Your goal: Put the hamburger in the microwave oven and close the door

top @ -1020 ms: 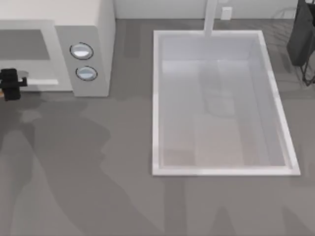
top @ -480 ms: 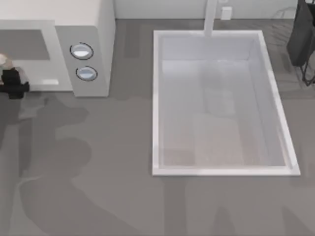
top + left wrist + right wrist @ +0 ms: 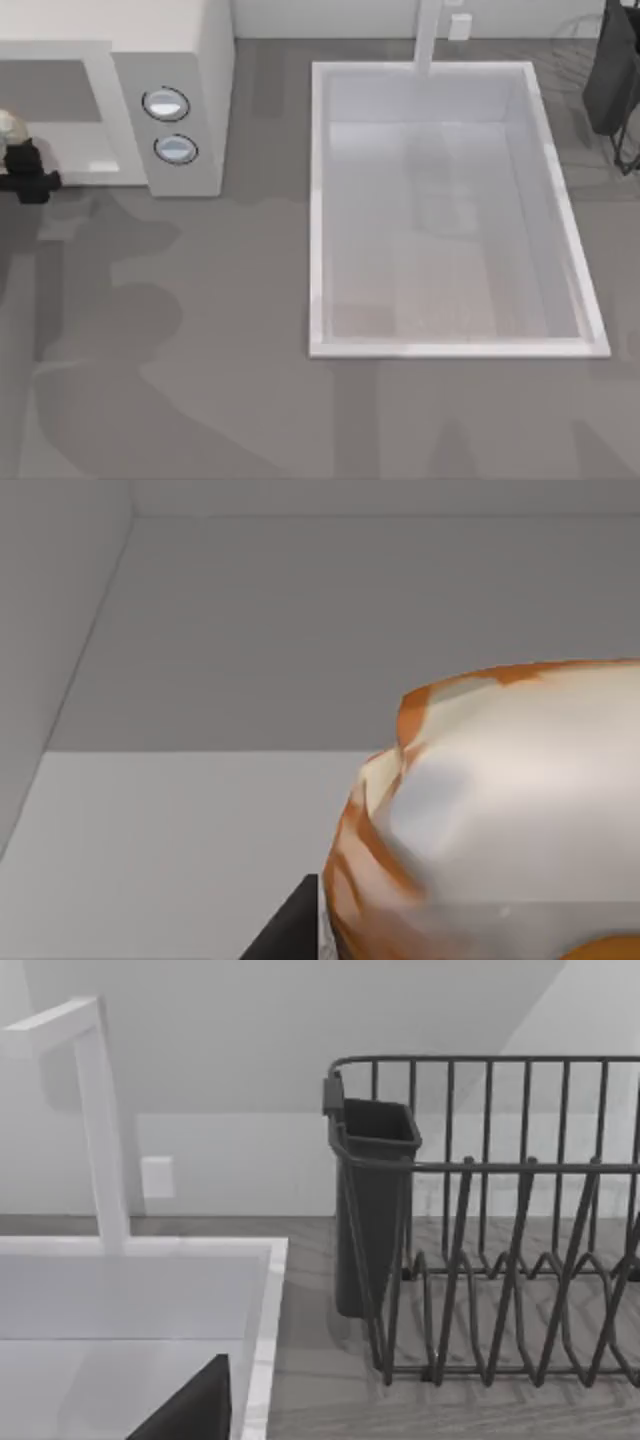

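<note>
From above, the black left gripper (image 3: 25, 170) sits at the open front of the boxy off-white microwave oven (image 3: 190, 60), left of its knobs. The left wrist view shows the golden-tan hamburger (image 3: 500, 820) inside the grey cavity; whether the jaws pinch it I cannot tell. The right wrist view faces a dark wire dish rack (image 3: 500, 1230).

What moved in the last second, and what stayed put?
The left gripper carried the hamburger from the microwave opening's front edge deeper inside; little moved in the last half second. Microwave, sink and parked right arm stayed put.
</note>
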`<state>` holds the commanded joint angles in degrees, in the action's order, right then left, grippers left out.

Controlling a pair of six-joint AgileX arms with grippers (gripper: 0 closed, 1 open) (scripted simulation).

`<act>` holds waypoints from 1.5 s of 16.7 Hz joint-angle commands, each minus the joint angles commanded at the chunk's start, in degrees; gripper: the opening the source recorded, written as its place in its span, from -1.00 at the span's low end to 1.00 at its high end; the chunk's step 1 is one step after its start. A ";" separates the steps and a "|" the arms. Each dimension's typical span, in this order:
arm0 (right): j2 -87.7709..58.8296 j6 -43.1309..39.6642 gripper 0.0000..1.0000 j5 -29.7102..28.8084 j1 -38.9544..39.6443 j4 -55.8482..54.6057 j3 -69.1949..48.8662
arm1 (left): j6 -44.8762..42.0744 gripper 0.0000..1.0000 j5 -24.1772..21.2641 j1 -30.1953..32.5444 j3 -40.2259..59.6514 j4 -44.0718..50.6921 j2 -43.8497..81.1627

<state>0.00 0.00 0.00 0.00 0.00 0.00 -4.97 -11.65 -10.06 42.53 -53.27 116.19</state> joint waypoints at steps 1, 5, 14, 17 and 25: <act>0.00 0.00 1.00 0.00 0.00 0.00 0.00 | 0.05 -1.00 0.10 0.11 0.68 0.48 0.62; 0.00 0.00 1.00 0.00 0.00 0.00 0.00 | 0.41 -1.00 0.81 1.01 9.06 4.33 6.62; 0.00 0.00 1.00 0.00 0.00 0.00 0.00 | 1.27 -1.00 2.54 2.92 37.73 14.25 21.21; 0.00 0.00 1.00 0.00 0.00 0.00 0.00 | 1.57 -1.00 3.19 3.64 41.46 17.07 24.20; 0.00 0.00 1.00 0.00 0.00 0.00 0.00 | 1.59 -0.40 3.22 3.68 41.57 17.15 24.30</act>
<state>0.00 0.00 0.00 0.00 0.00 0.00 -3.38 -8.44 -6.37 84.11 -36.12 140.48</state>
